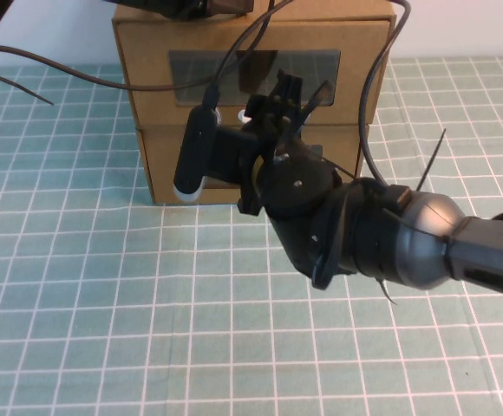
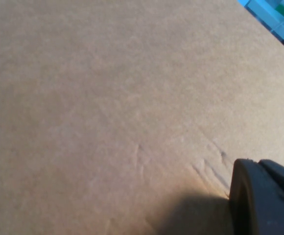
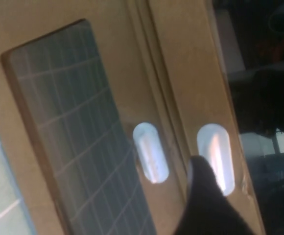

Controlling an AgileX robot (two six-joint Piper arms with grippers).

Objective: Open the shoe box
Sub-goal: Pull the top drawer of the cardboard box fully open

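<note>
The brown cardboard shoe box (image 1: pixel 147 61) stands at the far side of the mat, its front bearing a dark clear window (image 1: pixel 303 65). My right gripper (image 1: pixel 297 91) is up against that front, just beside the window, open with nothing between its fingers. In the right wrist view one dark fingertip (image 3: pixel 204 196) lies over the seam between two oval finger holes (image 3: pixel 151 152). My left gripper (image 1: pixel 182 7) rests on top of the box at the back. The left wrist view shows mostly bare cardboard (image 2: pixel 107 107) and the gripper's fingertips.
A green grid mat (image 1: pixel 104 303) covers the table around the box. Black cables (image 1: pixel 61 74) run across the box front and off to the left. The right arm's bulky wrist and camera (image 1: pixel 195 156) hide the lower box front.
</note>
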